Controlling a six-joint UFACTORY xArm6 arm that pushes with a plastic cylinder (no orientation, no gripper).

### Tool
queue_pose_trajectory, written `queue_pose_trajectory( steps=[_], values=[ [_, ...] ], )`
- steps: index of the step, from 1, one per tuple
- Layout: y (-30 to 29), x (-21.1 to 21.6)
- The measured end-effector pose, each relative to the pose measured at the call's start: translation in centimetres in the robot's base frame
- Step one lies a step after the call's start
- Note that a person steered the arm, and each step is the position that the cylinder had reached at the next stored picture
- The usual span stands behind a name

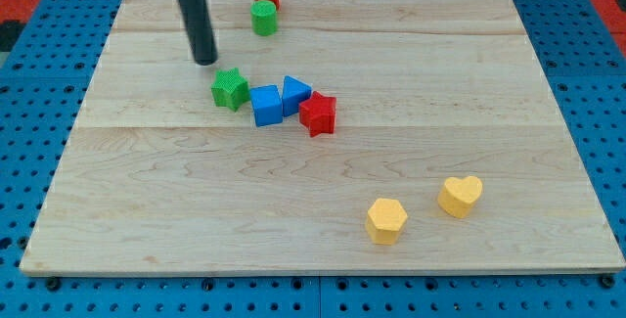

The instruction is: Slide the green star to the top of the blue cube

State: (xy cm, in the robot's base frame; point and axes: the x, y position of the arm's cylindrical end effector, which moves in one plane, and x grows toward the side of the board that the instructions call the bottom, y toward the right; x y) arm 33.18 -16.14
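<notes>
Since the green star (230, 89) looks light, rigid and free-sliding, I would push its left face with my tip (205, 61), which grasps nothing, steering above the blue cube (265, 105).

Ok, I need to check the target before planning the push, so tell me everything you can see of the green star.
The green star is a small, bright green block with a star outline and a finely ribbed top. It lies flat on the wooden board, left of centre toward the view's top. Its right side touches or nearly touches the blue cube. My tip sits just above and left of it, apart from it.
</notes>
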Motion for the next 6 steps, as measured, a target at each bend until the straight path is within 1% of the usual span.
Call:
queue_pose_trajectory(
  steps=[1,2,4,5,6],
  values=[
    [-1.4,1.5],
    [-0.4,3.5],
    [10.5,3.6],
    [9.2,2.2],
    [8.5,-3.5]
  ],
)
